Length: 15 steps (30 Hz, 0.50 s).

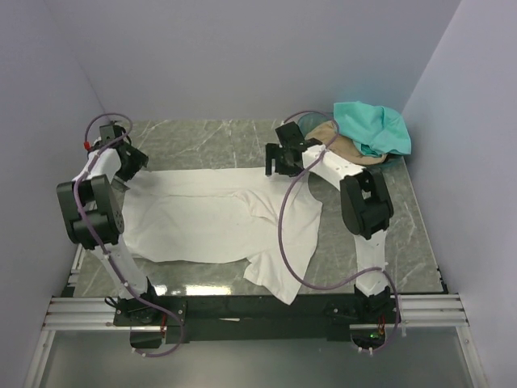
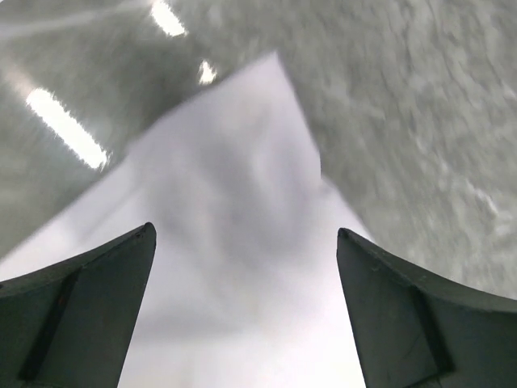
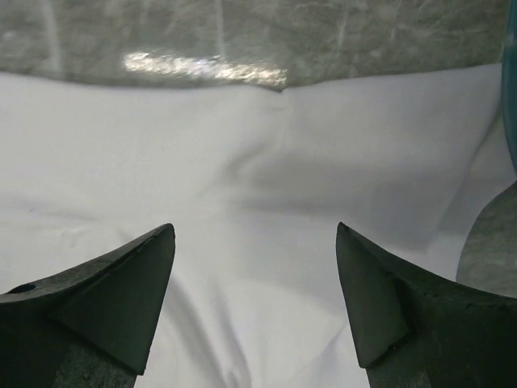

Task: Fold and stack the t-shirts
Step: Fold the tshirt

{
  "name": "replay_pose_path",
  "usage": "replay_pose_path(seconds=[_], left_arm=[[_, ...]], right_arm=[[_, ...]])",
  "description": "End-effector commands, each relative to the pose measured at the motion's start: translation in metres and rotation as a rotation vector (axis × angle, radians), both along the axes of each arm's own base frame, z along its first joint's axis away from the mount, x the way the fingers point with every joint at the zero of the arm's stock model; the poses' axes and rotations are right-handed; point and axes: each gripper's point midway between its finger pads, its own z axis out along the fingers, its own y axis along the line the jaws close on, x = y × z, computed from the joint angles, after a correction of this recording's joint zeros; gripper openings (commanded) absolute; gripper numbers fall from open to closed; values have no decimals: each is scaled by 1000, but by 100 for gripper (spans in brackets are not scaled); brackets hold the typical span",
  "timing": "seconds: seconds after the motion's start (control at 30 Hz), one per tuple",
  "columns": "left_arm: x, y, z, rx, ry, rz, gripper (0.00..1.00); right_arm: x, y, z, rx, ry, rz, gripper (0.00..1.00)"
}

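Currently the left gripper (image 2: 242, 323) hangs over the far-left corner of the white t-shirt (image 1: 202, 222), its jaws spread wide with nothing between them. Its wrist view shows that pointed corner just ahead of the fingertips, with the marble table (image 1: 202, 137) on either side of it. The shirt lies flat across the middle of the table, its long axis running left to right, and a flap of cloth spills toward the near edge on the right. Further right, the right gripper (image 3: 254, 315) sits above the shirt's far edge, likewise parted and empty, with cloth directly under it. Each arm thus has its own point on the far edge within reach, and the fold would likely draw that edge toward the bases. The right arm's purple cable (image 1: 281, 230) loops over the shirt's right part and could snag. In the far-right corner, apart from the white shirt, the teal t-shirt (image 1: 376, 125) is heaped on the tan t-shirt (image 1: 343, 147).
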Motion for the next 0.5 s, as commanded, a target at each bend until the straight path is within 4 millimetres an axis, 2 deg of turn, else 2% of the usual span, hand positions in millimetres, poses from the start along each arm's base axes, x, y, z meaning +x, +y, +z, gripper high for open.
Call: replay_pose_path(seconds=[0.0, 0.07, 0.1, 0.13, 0.17, 0.2, 0.23, 0.27, 0.3, 0.4, 0.47], left_arm=[[-27, -10, 51, 42, -87, 71, 99], [-57, -13, 49, 38, -75, 131, 99], [-67, -14, 46, 38, -71, 151, 99], [-89, -18, 37, 31, -61, 182, 99], [-98, -19, 33, 26, -71, 201, 99], [-109, -22, 35, 18, -91, 212, 99], [-131, -26, 14, -2, -47, 235, 99], [-140, -24, 10, 3, -45, 258, 99], [-153, -23, 5, 9, -24, 287, 99], [-190, -19, -2, 4, 28, 417, 99], [-204, -15, -6, 23, 41, 475, 100]], right_arm=[[-10, 31, 78, 121, -175, 77, 87], [-18, 37, 86, 126, -207, 91, 88], [-29, 40, 89, 129, -213, 105, 88], [-35, 43, 91, 139, -216, 106, 88], [-38, 46, 95, 163, -231, 100, 88], [-52, 47, 93, 172, -228, 107, 88], [-57, 48, 93, 186, -231, 103, 89], [-60, 51, 96, 215, -248, 94, 89], [-71, 47, 91, 225, -238, 95, 89], [-88, 44, 84, 253, -224, 93, 89], [-92, 40, 82, 254, -224, 84, 89]])
